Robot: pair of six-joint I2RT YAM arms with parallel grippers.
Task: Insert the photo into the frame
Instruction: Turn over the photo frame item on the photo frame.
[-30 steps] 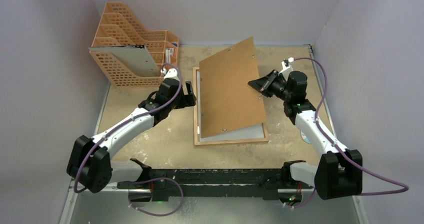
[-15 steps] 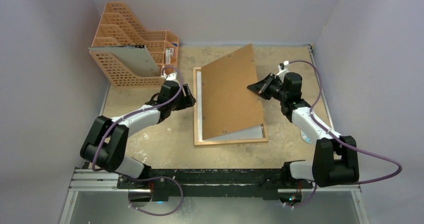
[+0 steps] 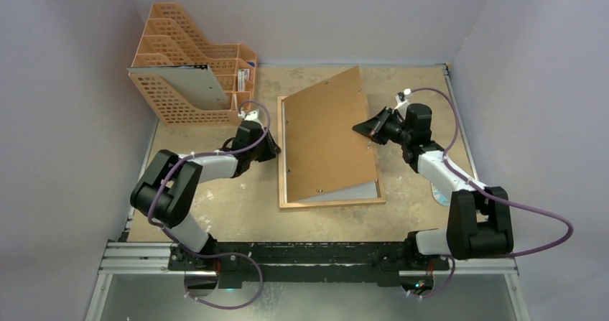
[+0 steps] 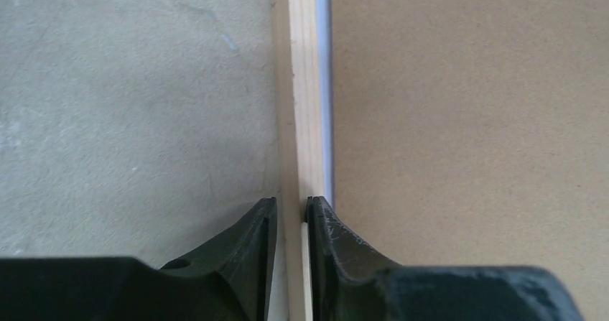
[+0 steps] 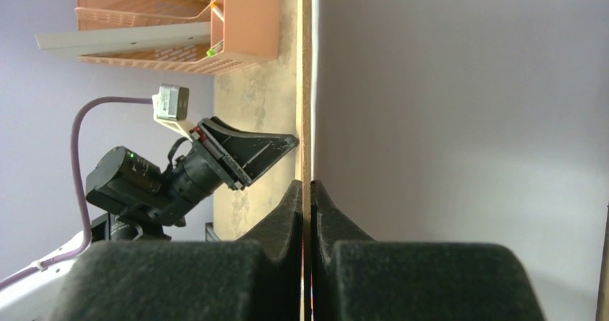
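Observation:
The light-wood frame point(image 3: 330, 203) lies flat in the middle of the table. A brown hardboard panel point(image 3: 327, 138) leans over it, its left edge down by the left rail and its right edge lifted. My right gripper point(image 3: 368, 129) is shut on that lifted edge, which runs edge-on between the fingers point(image 5: 307, 188). My left gripper point(image 3: 275, 143) straddles the frame's left rail point(image 4: 305, 84), one finger on each side, shut on it point(image 4: 289, 206). A pale grey surface point(image 3: 355, 190) shows inside the frame below the panel. The photo's printed side is hidden.
An orange file rack point(image 3: 190, 70) stands at the back left with a grey sheet point(image 3: 197, 85) leaning out of it. Walls close in the left, back and right. Bare tabletop point(image 3: 215, 199) lies left of the frame.
My left gripper moved onto the frame's left rail and its jaws closed in from wide open. The right gripper swung the panel down and left, so it covers more of the frame.

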